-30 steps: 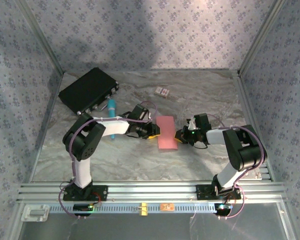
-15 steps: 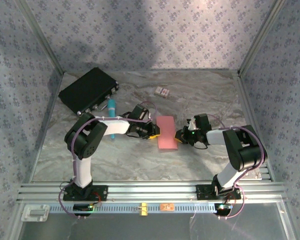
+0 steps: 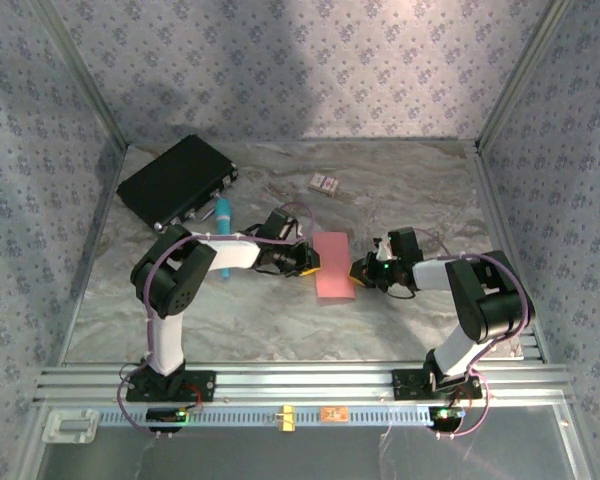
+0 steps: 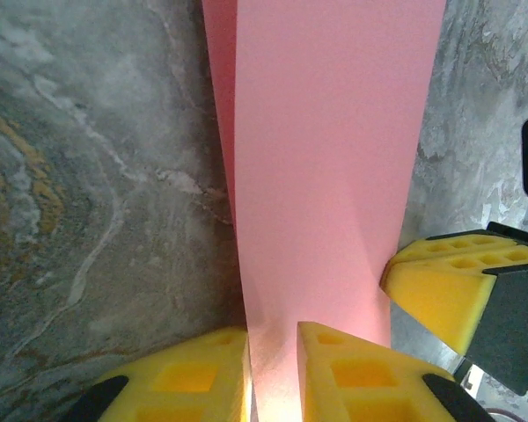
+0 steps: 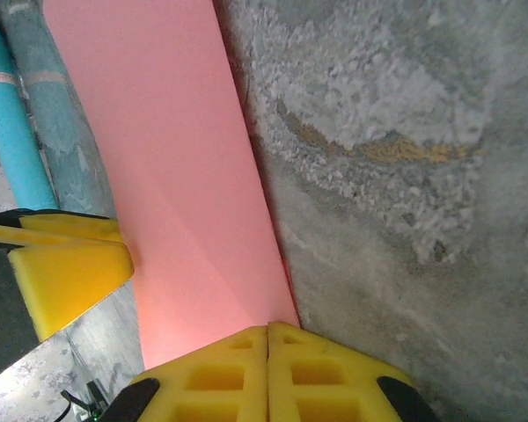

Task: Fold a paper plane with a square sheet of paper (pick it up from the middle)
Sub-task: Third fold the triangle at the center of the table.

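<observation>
Pink paper [image 3: 332, 265] lies mid-bench [image 3: 400, 200], folded to a narrow rectangle, with one hand on each long side. It sits well apart from the black case [image 3: 175, 180] and the small card [image 3: 324, 183], and the teal marker [image 3: 223, 212] lies off to the left. The right hand [image 3: 360, 272] has its pads pressed together, pinching the paper's right edge. The left hand [image 3: 307, 262] has its pads a little apart with the left edge standing between them, and it does not look clamped. The step looks like taking a two-sided hold before the next fold. Make sure the left pads take in every layer of that edge rather than only the top one, and pinch close to the edge. Hold the right pinch firm and raise both sides level, because thin paper will buckle or skew if one side leads. Both arms reach in low, with forearms near flat over the bench and wrists turned inward. The hands face each other across the paper.
</observation>
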Action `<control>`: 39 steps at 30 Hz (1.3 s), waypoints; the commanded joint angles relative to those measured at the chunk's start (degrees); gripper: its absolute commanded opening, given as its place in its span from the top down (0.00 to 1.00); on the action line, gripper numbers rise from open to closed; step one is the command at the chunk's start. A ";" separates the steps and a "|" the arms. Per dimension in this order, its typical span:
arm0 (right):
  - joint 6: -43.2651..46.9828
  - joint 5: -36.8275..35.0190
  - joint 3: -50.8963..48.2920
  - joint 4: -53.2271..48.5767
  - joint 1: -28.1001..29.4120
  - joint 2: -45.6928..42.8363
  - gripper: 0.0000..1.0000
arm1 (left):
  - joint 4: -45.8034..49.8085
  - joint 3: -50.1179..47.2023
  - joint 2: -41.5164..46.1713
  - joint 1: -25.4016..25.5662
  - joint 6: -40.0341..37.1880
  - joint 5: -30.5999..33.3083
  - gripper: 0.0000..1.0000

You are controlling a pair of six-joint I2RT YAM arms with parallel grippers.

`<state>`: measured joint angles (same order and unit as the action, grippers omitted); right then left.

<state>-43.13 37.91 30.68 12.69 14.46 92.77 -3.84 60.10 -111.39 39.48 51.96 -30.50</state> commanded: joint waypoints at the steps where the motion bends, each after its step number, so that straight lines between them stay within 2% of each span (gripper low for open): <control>1: -0.26 -4.34 -1.85 -3.38 0.98 1.28 0.92 | -1.95 -1.18 1.12 -0.32 0.51 0.17 0.82; 11: 0.93 -4.40 -1.89 -2.76 1.84 -2.73 0.83 | -2.38 -2.68 3.12 -1.12 0.68 0.17 0.95; 14: 2.38 -7.64 -1.30 -6.53 2.84 -7.09 0.77 | 0.33 -3.19 4.31 -2.15 0.45 -0.17 0.96; 19: 8.85 -17.41 1.55 -16.45 6.68 -15.85 0.61 | 1.39 -5.66 7.03 -4.52 0.17 -2.20 0.97; 23: 12.65 -21.19 3.54 -19.73 9.72 -19.71 0.57 | 3.75 -6.05 8.67 -5.06 -0.80 -2.63 0.97; 28: 23.02 -30.92 5.09 -20.45 19.30 -23.21 0.55 | 4.28 -6.39 9.79 -5.29 -0.51 -3.51 0.96; 35: 40.18 -43.13 0.99 -11.28 33.53 -24.76 0.50 | 4.11 -6.00 10.82 -5.45 0.51 -4.13 0.96; 39: 48.37 -49.02 0.76 -8.34 40.91 -22.34 0.48 | 4.28 -5.76 10.58 -5.46 0.68 -4.22 0.96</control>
<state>-4.67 -3.57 31.99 0.91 52.25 69.12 -1.02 54.04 -102.08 34.22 52.47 -33.47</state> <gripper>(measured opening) 0.520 0.052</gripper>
